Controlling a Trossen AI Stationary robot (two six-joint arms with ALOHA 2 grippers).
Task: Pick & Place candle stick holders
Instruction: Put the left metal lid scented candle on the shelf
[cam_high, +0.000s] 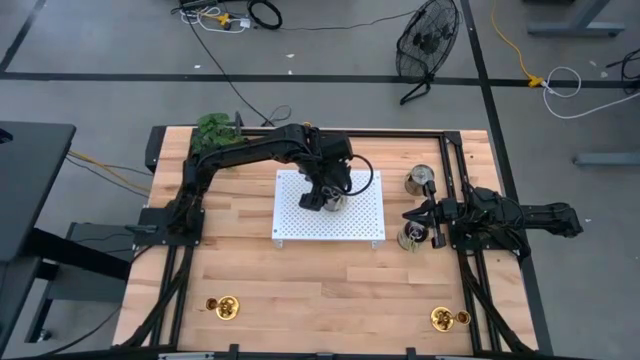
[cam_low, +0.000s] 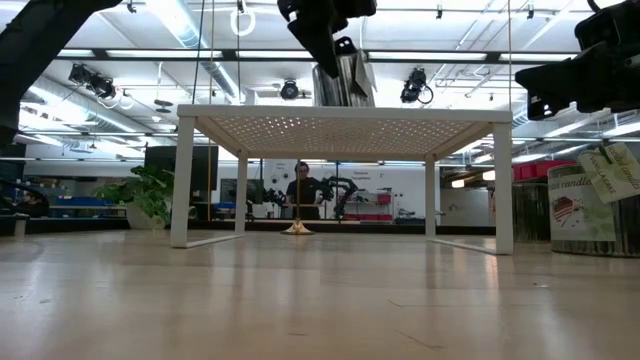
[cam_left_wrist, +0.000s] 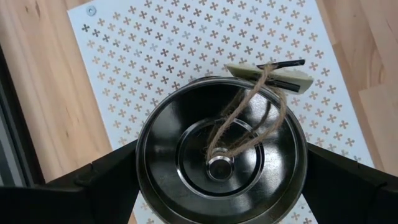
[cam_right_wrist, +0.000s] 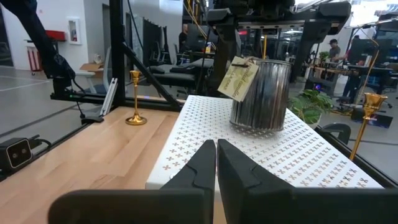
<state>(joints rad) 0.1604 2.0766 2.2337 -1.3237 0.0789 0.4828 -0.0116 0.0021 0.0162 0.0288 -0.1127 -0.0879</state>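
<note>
The candle holders are what matter here, and nothing's on them yet. The left candle holder (cam_high: 224, 305) and the right candle holder (cam_high: 443, 318) sit well apart near the near edge of the worktop (cam_high: 330, 290). A third candle holder (cam_low: 298, 225) shows in the low view, on the far side beyond the white rack.

They're polished gold-coloured metal with round dished bases. My guess is stiff, fairly light and pretty slick. The left one has a tall slim stem in the right wrist view, so it looks tippy. I'd pinch it low on the stem just above the base and come straight down. The dished rim looks too shallow and shiny to hold well.

The white rack (cam_high: 300, 215) is a flat perforated sheet on four legs, matte and rigid, in the middle of the butcher-block wood top. A dark ribbed tin (cam_left_wrist: 221, 152) with a twine-tied paper tag stands on it. The left end effector (cam_high: 322, 192) is down around that tin, but I can't tell if it's clamped or just straddling it.

The right end effector (cam_high: 410, 215) is closed on nothing, parked at the right side between two more tins (cam_high: 418, 180). There's a small plant (cam_high: 213, 130) at the far left corner.
</note>
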